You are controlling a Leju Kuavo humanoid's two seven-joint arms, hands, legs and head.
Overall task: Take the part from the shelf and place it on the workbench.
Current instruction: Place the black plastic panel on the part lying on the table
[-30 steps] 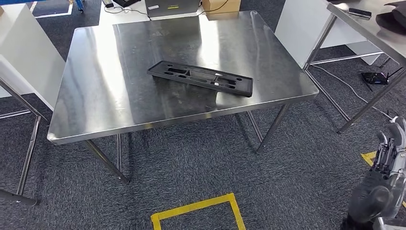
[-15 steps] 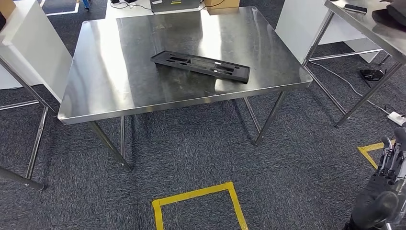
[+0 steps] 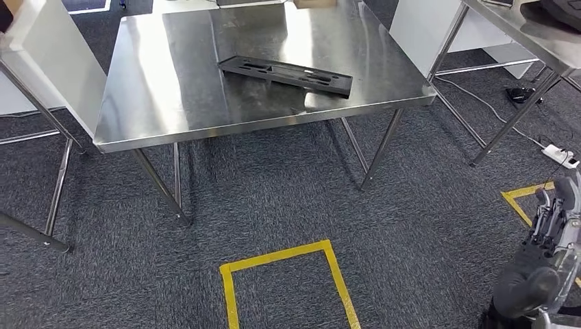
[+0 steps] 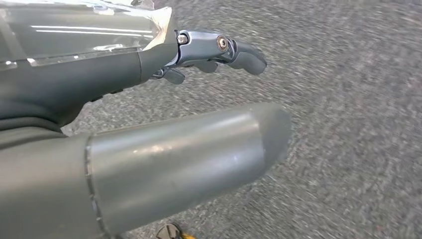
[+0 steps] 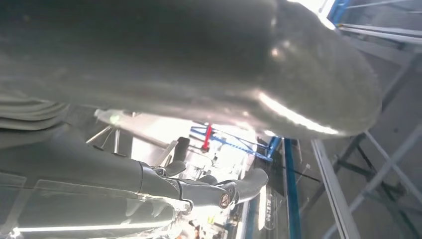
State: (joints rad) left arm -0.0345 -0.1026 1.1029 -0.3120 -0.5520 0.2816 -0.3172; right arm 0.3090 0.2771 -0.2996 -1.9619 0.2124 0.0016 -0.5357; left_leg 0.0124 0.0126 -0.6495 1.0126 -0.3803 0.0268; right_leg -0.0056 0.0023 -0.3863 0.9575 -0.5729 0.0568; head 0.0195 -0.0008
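- The steel bench (image 3: 171, 123) is cut off at its far edge, well ahead of the right hand (image 3: 548, 253).
- Carpet floor (image 4: 358, 149) beyond the left hand (image 4: 164, 134) is blurred.

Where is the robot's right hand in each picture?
Head view: the right hand hangs at the lower right, above the grey carpet, holding nothing.
Left wrist view: not in it; that is the left hand.
Right wrist view: the right hand comes in from the left edge.
Shared landmark: none beyond the hand itself.
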